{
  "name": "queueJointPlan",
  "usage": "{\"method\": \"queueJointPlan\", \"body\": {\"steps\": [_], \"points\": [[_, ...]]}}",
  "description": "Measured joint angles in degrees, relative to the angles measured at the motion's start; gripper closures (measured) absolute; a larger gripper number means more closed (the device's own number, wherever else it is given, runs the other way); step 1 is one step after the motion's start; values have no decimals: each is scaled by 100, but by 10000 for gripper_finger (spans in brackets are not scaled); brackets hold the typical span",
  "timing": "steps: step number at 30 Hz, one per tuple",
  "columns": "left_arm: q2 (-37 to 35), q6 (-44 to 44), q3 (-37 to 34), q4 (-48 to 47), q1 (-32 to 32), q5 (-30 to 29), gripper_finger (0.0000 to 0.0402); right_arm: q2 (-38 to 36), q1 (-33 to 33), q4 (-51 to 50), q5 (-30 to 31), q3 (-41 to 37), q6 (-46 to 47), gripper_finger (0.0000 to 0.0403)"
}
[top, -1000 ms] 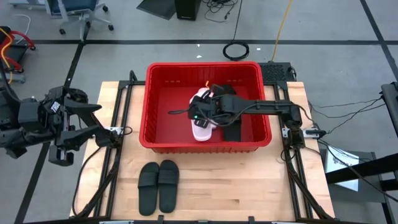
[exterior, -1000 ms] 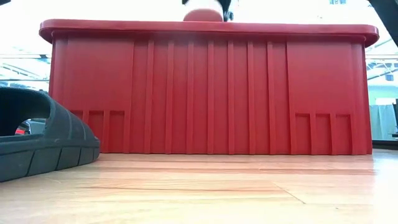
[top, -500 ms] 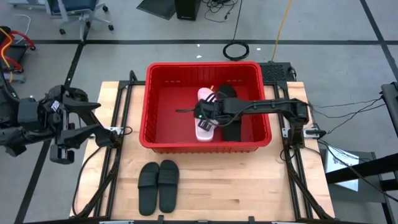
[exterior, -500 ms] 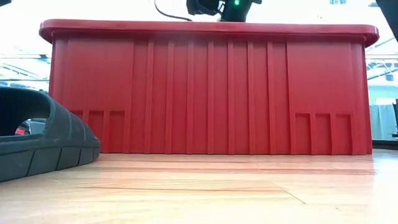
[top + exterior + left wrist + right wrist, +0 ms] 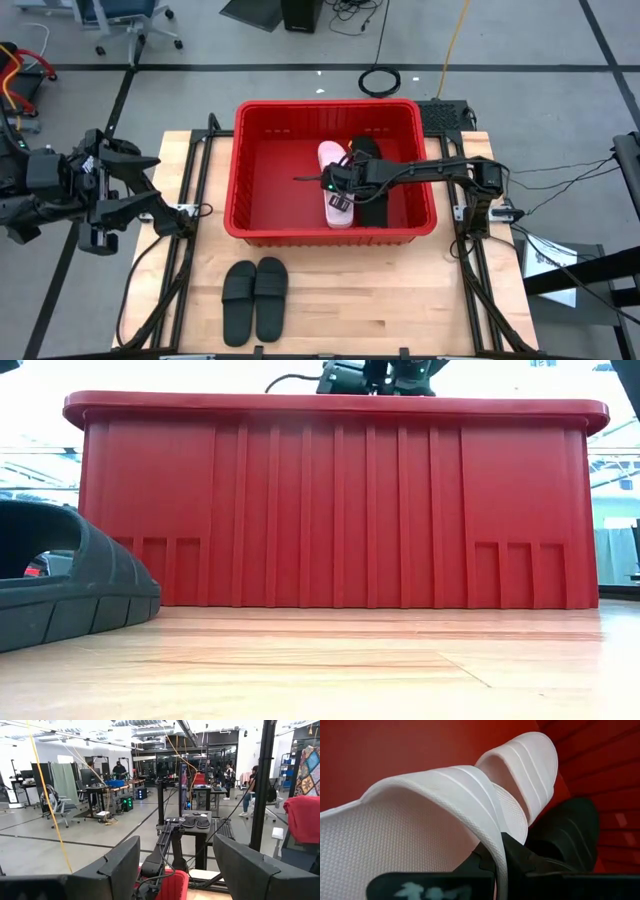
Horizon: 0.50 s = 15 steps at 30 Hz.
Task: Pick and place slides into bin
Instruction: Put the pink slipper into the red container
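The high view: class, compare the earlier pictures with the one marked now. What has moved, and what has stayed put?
The right gripper, still shut on the pale slide, has sunk into the red bin and brought that slide beside the black slide already there. The left gripper, open and off the table's left edge, swung slightly. The black pair on the table and the bin stayed put.

Both arms are matte black, built from slim tubular links and blocky joint housings. The left claw (image 5: 150, 190) has two long, tapering black fingers (image 5: 112, 870) with flat, angular faces. The right claw (image 5: 338, 196) carries a small green indicator light and a thin black cable. White printed markings appear on its wrist housing.
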Motion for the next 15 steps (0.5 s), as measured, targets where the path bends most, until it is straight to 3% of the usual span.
{"method": "queueJointPlan", "body": {"steps": [15], "points": [[-67,-4,0,3,0,0,147,-16,-371,776,-148,-604,-241,392]]}}
